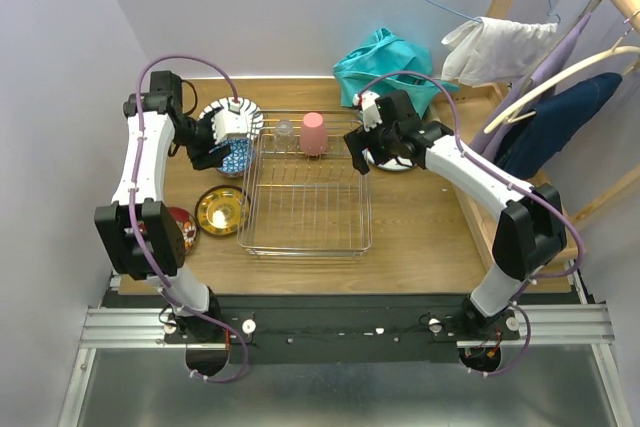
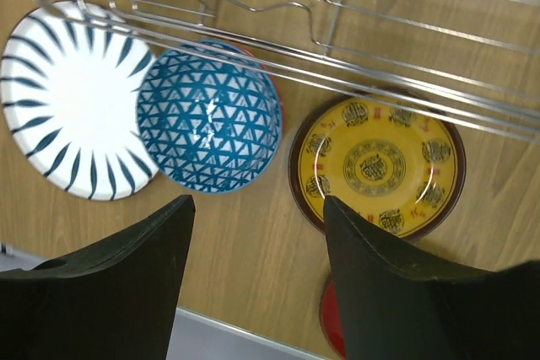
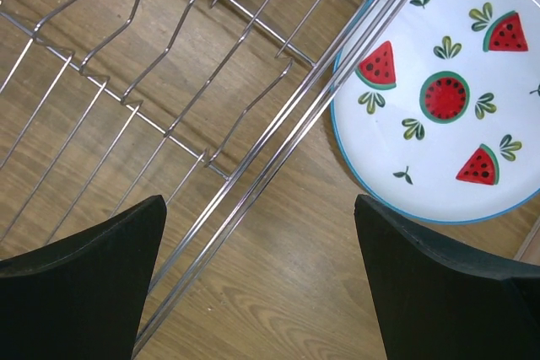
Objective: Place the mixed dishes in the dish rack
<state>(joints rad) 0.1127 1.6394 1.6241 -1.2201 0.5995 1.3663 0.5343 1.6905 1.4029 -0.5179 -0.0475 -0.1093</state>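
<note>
Left gripper (image 2: 257, 208) hangs above the table (image 2: 253, 284), fingers spread, nothing between them; its gap points at bare wood between the patterned bowl (image 2: 208, 120) and the gold saucer (image 2: 377, 166). My right gripper (image 3: 259, 208) is likewise spread wide and empty; it sits over the rim of the dish rack (image 3: 278, 149), just beside the watermelon plate (image 3: 439, 99). These dishes lie on the table outside the rack; only the pink cup (image 1: 313, 133) and the clear glass (image 1: 285, 128) stand inside it, at the far end.

Hazards, as I judge them:

1. Bowl: it overlaps the edge of the blue-striped plate (image 2: 67, 99); the rack's rim wire crosses its far edge in my wrist view, and I cannot tell whether they touch; a pinch on the glazed rim may slip; a lift may catch the wire or drag the plate.
2. Saucer: it lies near one finger; an off-centre descent may strike it or slide it across the table.
3. Watermelon plate: it lies flat, edge close to the rack; no room shows for a finger beneath it; a finger may jam against the wire or push the plate away.
</note>
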